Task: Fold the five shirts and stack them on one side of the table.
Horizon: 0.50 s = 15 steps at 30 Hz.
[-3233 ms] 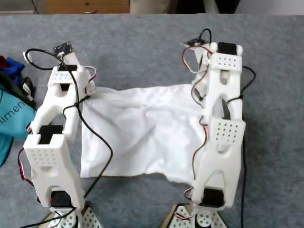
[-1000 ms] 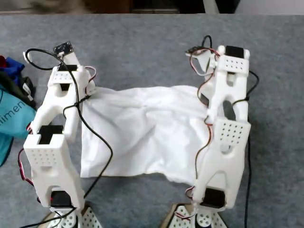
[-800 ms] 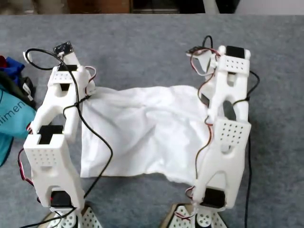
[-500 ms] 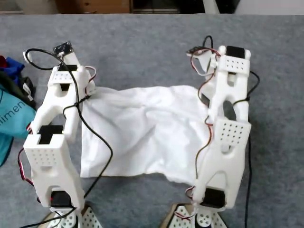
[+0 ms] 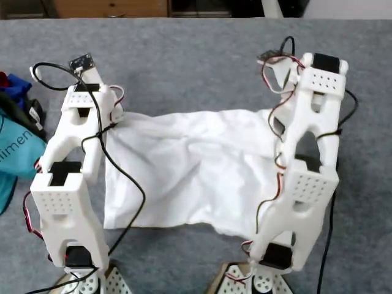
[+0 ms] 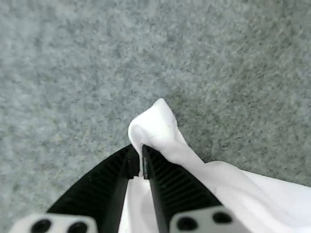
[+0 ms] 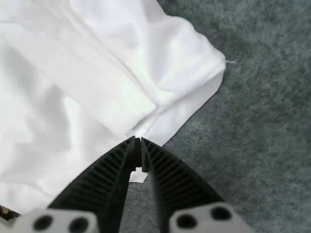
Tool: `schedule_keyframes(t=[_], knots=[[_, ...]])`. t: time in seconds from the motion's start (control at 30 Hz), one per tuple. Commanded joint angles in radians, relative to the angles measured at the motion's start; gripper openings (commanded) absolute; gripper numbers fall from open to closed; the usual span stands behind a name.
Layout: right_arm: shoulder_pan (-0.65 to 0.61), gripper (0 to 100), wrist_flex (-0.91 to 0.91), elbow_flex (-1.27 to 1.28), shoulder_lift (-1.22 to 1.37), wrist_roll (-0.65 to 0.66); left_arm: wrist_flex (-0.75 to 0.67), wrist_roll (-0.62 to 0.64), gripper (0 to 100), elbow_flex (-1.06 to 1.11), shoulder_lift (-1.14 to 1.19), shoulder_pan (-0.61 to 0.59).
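From above, a crumpled white cloth shirt (image 5: 190,171) lies spread on the grey, carpet-like worktop (image 5: 184,61), between the white plastic left arm (image 5: 67,184) and the white plastic right arm (image 5: 309,171); each arm covers the shirt's edge on its own side, and the arms' wrists hide both tools, so their grip cannot be read here; a thin black cable (image 5: 133,179) from the left arm crosses the shirt's left part; beyond the left arm, well apart from the shirt, a heap of clothes in teal, blue, black and red (image 5: 15,147) is cut off at the picture's edge; past the worktop's far edge a strip of brown wooden furniture (image 5: 110,7) shows, mostly cut off.

In the left wrist view, the left tool (image 6: 142,154), with black ribbed jaws, is clenched on a corner of the shirt (image 6: 155,126); the corner bulges beyond the tips in a small fold, with grey worktop (image 6: 97,58) around it.

In the right wrist view, the right tool (image 7: 137,141) has its black jaws pressed together at the shirt's (image 7: 97,73) edge, with nothing caught between them; layered folds and a free corner lie just beyond the tips; grey worktop (image 7: 252,145) lies beside them.
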Motion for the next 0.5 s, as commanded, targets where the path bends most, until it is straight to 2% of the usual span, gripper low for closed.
schedule_keyframes(t=[0.0, 0.13, 0.33, 0.47], knots=[[-0.028, 0.9, 0.02, 0.021, -0.079, 0.026, -0.015, -0.006, 2, -0.032, -0.004, 0.021], [-0.028, 1.3, 0.018, -0.016, -0.013, 0.028, -0.015, -0.006, 2, -0.032, -0.004, 0.021], [-0.033, 14.6, 0.018, -0.168, 0.166, -0.014, -0.015, -0.006, 2, -0.032, -0.004, 0.021], [-0.039, 14.3, 0.021, -0.243, 0.251, -0.049, -0.015, -0.006, 2, -0.032, -0.004, 0.021]])
